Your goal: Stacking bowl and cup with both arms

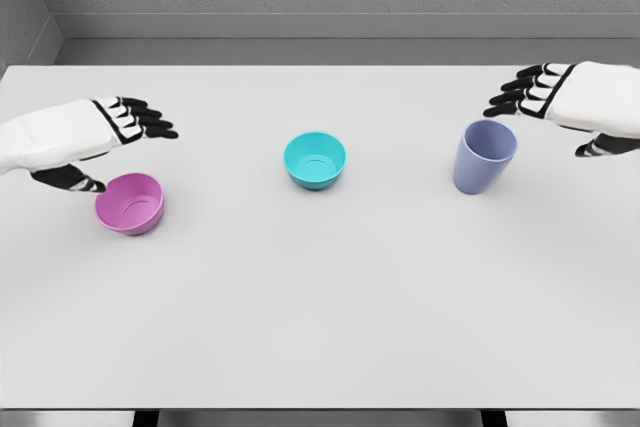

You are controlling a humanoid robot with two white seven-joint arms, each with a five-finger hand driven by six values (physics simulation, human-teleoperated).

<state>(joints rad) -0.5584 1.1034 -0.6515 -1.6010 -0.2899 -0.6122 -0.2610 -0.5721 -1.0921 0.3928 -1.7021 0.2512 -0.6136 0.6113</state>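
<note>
Both hands released — holding nothing.
Left hand (85,137) hovers just above the pink bowl (130,203); right hand (570,102) beside the blue cup (484,155).

- The render is bright and even, with soft, diffuse light that seems to come from above.
- The white bench (320,327) is almost uniformly lit, with no glare and no hot spots.
- Shadows are faint and soft-edged: a pale one hugs the base of the teal bowl (315,160), the pink bowl (130,203) and the lavender cup (484,155).
- Bowl and cup interiors shade gently darker toward the bottom.
- The grey wall at the top of the frame is dimmer than the bench.
- Focus is sharp across the frame; the edges show slight compression softness and no visible distortion.
</note>
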